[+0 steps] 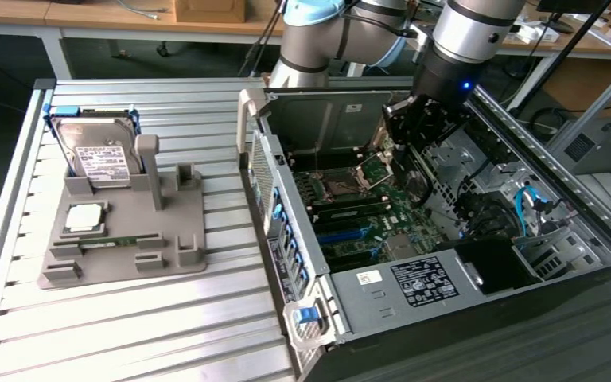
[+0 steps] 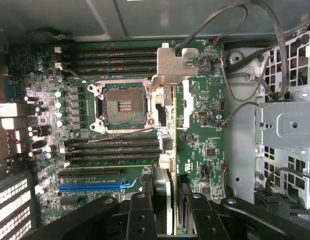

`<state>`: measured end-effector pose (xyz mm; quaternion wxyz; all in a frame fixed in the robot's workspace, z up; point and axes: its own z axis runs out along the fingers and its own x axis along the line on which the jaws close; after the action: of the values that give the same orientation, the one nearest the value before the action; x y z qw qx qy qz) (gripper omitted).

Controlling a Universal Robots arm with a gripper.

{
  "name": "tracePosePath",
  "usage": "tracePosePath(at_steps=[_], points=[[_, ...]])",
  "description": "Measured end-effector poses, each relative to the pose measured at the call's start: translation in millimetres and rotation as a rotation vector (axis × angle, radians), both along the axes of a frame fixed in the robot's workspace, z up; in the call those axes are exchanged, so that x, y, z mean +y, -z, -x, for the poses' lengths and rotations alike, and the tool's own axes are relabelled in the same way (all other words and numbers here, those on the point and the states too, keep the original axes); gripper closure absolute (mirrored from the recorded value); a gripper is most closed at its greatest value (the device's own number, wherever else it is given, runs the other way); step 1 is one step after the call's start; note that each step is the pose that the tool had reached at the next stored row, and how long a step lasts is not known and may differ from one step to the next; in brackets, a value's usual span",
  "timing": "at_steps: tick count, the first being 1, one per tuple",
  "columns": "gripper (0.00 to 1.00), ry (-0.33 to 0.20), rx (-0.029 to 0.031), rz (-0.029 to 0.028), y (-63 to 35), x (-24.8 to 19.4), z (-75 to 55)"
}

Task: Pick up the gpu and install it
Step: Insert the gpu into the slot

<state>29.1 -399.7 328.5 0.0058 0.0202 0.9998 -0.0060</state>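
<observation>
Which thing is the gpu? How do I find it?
Find the open computer case on the exterior view's right of the metal table. Inside, the gripper hangs over the green motherboard, shut on the gpu. It is the thin card with a silvery bracket at its end, held above the board's parts.

One gpu [image 2: 171, 67], one hard drive [image 1: 95, 147], one processor [image 1: 83, 216] (loose)

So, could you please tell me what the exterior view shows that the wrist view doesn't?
Exterior view: the robot arm, and the grey holder on the slatted table, with a hard drive standing in it. Wrist view: the gpu seen edge-on between the fingers of the gripper, with its silvery bracket at the far end. Both: the motherboard and its CPU socket.
</observation>
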Motion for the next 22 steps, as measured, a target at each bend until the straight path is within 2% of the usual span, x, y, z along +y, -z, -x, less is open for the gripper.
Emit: tracePosePath(at_steps=[11,22], points=[[0.7,-0.067,0.0,0.0,0.0,0.0,0.0],[0.7,-0.162,0.0,0.0,0.3,0.0,0.0]])
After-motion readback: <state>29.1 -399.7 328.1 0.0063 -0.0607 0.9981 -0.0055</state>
